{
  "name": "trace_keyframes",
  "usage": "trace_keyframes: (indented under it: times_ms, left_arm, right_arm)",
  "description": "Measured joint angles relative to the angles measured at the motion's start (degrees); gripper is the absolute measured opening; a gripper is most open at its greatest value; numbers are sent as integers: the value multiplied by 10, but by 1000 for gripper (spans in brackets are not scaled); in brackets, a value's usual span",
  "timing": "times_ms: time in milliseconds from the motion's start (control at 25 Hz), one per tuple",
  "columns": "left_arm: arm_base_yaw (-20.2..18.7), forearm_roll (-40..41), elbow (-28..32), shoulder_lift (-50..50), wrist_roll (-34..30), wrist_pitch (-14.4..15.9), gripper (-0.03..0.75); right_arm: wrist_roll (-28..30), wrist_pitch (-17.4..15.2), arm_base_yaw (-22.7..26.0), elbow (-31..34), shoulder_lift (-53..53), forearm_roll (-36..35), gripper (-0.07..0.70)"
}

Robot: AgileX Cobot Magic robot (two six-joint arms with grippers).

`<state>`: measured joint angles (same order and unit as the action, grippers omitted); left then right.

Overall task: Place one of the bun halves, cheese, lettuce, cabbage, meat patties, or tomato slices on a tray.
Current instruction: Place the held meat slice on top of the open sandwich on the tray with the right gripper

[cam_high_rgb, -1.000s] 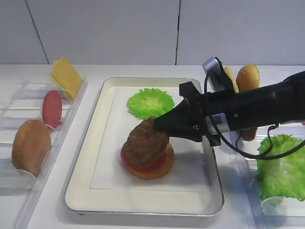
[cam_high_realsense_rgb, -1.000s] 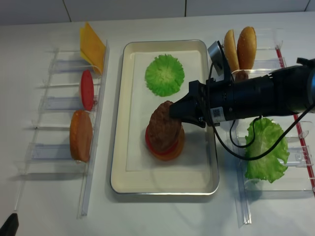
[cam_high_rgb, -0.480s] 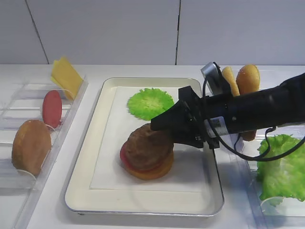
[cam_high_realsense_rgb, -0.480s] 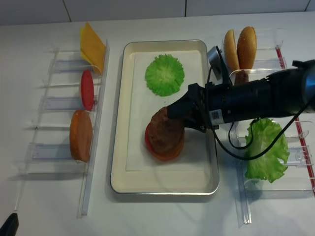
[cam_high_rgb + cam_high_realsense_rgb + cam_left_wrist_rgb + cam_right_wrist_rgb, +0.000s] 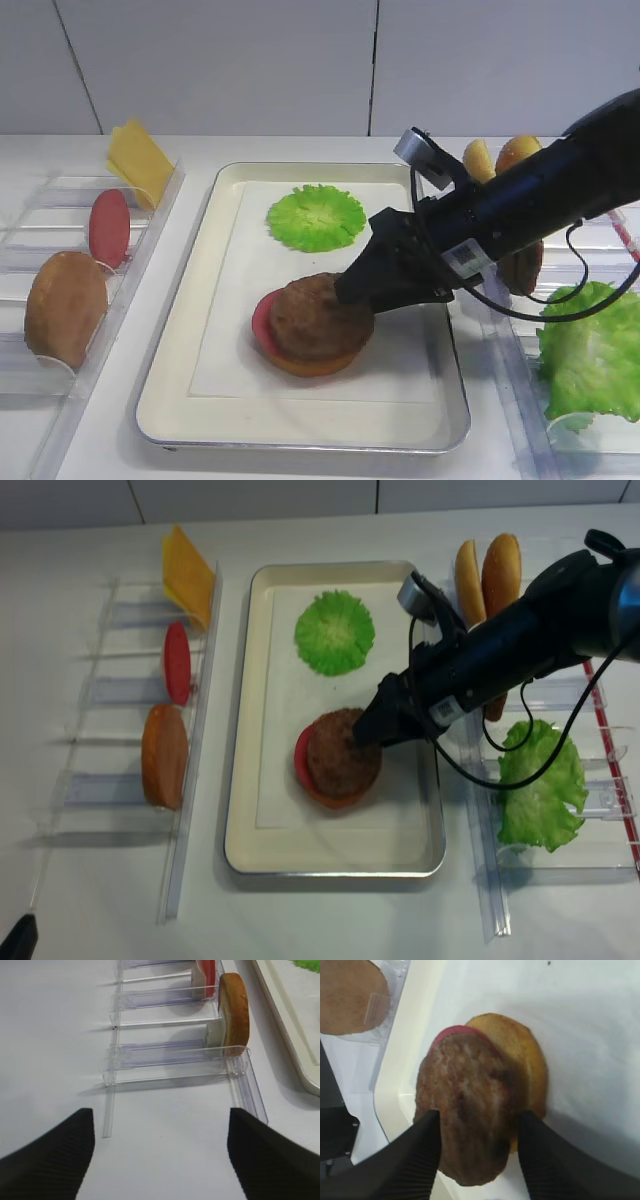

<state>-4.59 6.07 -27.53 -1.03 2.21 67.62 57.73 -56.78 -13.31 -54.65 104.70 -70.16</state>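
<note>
A dark brown meat patty lies flat on a red tomato slice. That slice sits on a bun half near the middle of the paper-lined tray. My right gripper is open, its fingers standing either side of the patty's right edge, just above it. In the left wrist view my left gripper is open over bare table, nothing between its fingers.
A green lettuce leaf lies at the tray's far end. The left rack holds cheese, a tomato slice and a bun half. The right rack holds bun halves and lettuce.
The right gripper's jaws opened and let go of the patty. It dropped from a tilted stand to lie flat on the tomato slice. The arm moved down and swung slightly.
</note>
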Motion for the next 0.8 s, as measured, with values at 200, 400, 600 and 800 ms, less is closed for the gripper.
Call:
trace_keyframes:
  times_ms: [200, 400, 600, 800]
  left_arm:
    - [0, 0, 0, 0, 0, 0, 0]
    - [0, 0, 0, 0, 0, 0, 0]
    - [0, 0, 0, 0, 0, 0, 0]
    - [0, 0, 0, 0, 0, 0, 0]
  right_arm:
    - [-32, 1, 0, -37, 0, 60, 401]
    - [-109, -21, 0, -90, 0, 158, 401]
    - [-160, -65, 0, -125, -26, 201, 401]
    - [-237, -76, 0, -149, -107, 292, 401]
